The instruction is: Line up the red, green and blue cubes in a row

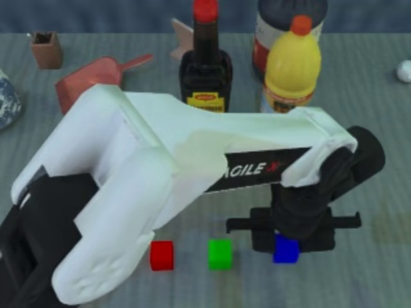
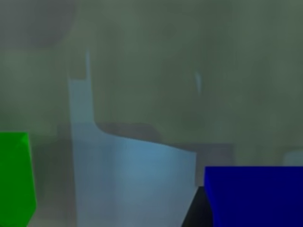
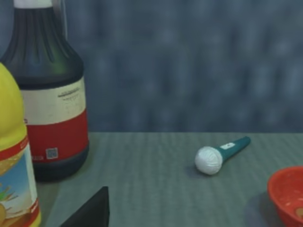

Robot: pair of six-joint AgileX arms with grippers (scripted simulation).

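Near the table's front edge the red cube (image 1: pixel 162 255), the green cube (image 1: pixel 219 253) and the blue cube (image 1: pixel 286 249) lie in a left-to-right row. My left arm reaches across the table. My left gripper (image 1: pixel 289 240) sits right over the blue cube and hides its far part. In the left wrist view a dark finger (image 2: pixel 196 210) presses against the side of the blue cube (image 2: pixel 255 196), with the green cube (image 2: pixel 16 177) off to one side. My right arm is out of the top view, and its wrist view shows only one dark finger (image 3: pixel 92 213).
A dark sauce bottle (image 1: pixel 205 64), a yellow bottle (image 1: pixel 293 64) and a dark jar (image 1: pixel 282 19) stand at the back. A pink dustpan (image 1: pixel 96 80) and a brown box (image 1: pixel 47 49) are at the back left. A white-headed microphone (image 3: pixel 213 158) and a red bowl (image 3: pixel 289 191) lie at the right.
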